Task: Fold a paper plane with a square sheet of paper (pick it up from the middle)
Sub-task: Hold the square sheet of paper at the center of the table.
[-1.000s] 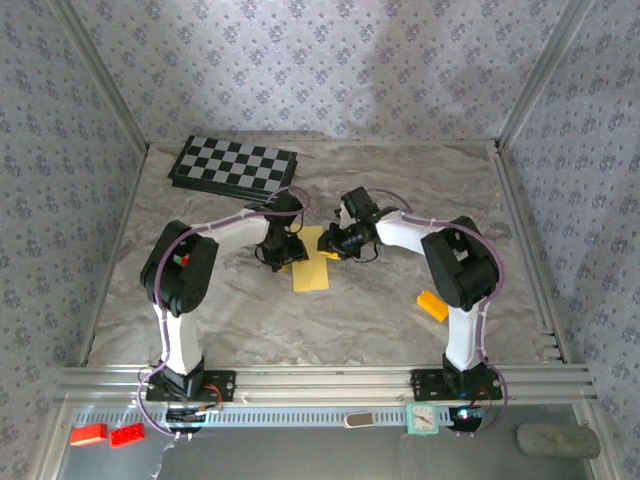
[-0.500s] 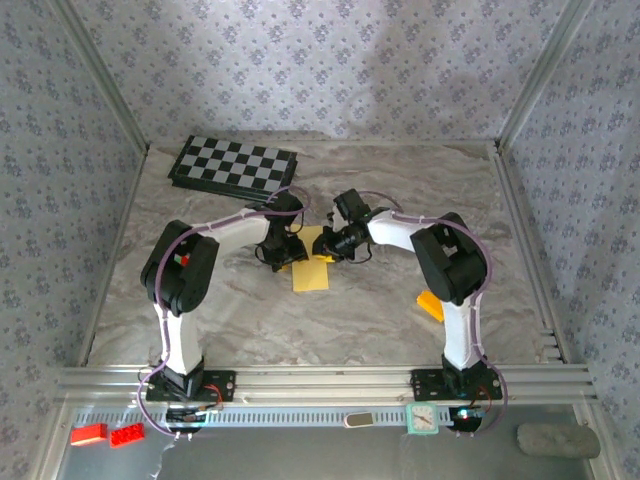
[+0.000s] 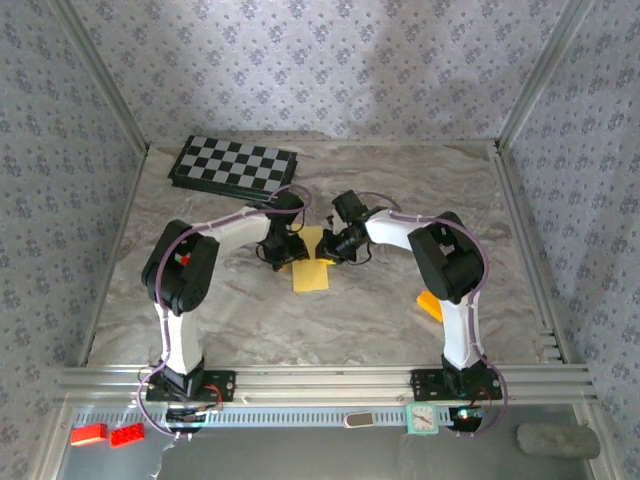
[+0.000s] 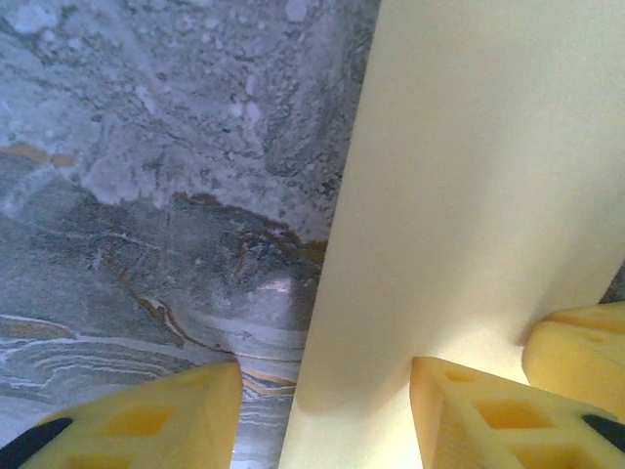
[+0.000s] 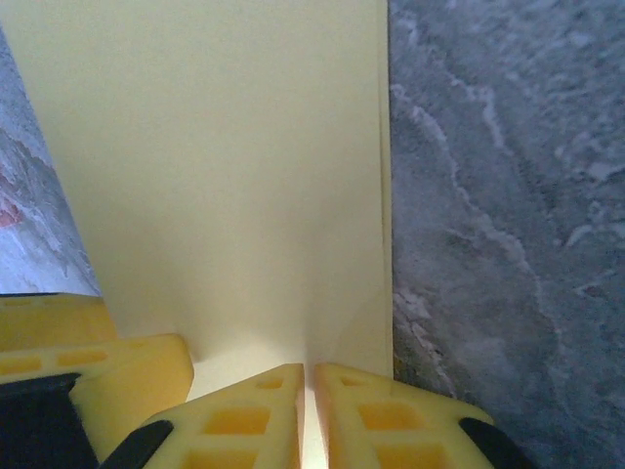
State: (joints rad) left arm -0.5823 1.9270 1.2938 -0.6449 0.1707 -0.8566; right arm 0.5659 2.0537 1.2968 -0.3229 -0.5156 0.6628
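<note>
Square sheet of paper, folded to a strip, lay mid-worktop, long axis running away from the bases. At its far half, the left gripper had its jaws spread astride the left edge. The right gripper, opposite and equally close, had its jaws pressed together, pinching the right side.

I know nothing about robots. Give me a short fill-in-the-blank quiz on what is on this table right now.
1. The black-and-white checkerboard lies at the back ___ corner of the marble table.
2. The left gripper is ___, one finger over the marble and one over the thin yellow sheet of paper.
3. The right gripper is pinched ___ on that sheet's edge.
4. The small thick orange-yellow block lies on the table's ___ side.
Missing words: left; open; shut; right.
</note>
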